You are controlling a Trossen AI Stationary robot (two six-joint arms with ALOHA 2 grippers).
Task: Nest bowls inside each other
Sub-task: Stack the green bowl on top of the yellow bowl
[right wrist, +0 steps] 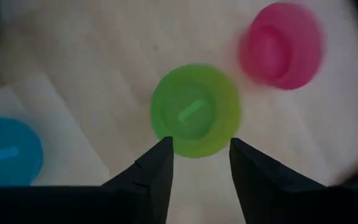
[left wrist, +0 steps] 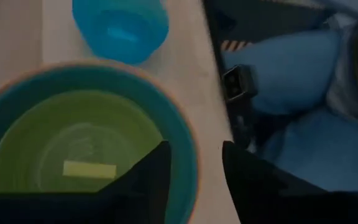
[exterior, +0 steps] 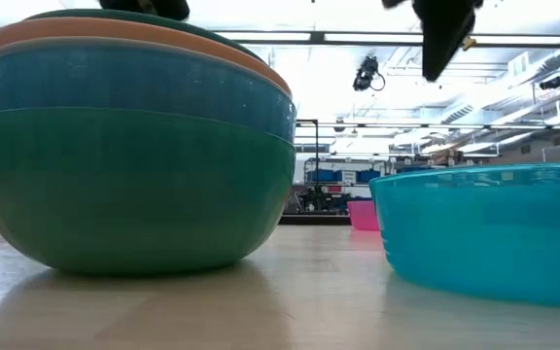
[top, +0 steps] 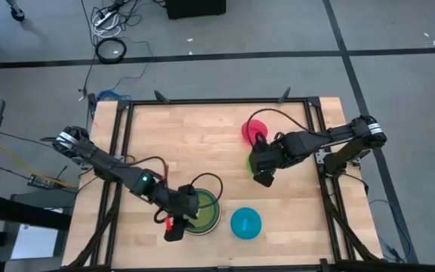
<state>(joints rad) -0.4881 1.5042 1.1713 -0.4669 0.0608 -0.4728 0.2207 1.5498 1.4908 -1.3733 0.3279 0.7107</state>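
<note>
A stack of nested bowls (top: 204, 210) stands near the table's front edge: teal outermost, then blue and orange rims (exterior: 134, 58), with a green bowl (left wrist: 73, 149) innermost. My left gripper (left wrist: 196, 149) is open just above the stack's near-left rim (left wrist: 188, 134), one finger over the inside and one outside. A cyan bowl (top: 245, 224) stands to the right of the stack. My right gripper (right wrist: 201, 142) hangs open over the near edge of a lime green bowl (right wrist: 196, 111). A pink bowl (right wrist: 281, 45) stands beyond it.
Black frame rails (top: 217, 101) run along the table's edges, with cables at the far left. A person's blue trouser legs (left wrist: 291, 74) show beyond the front edge. Bare wood lies at the far left and in the middle of the table (top: 180, 143).
</note>
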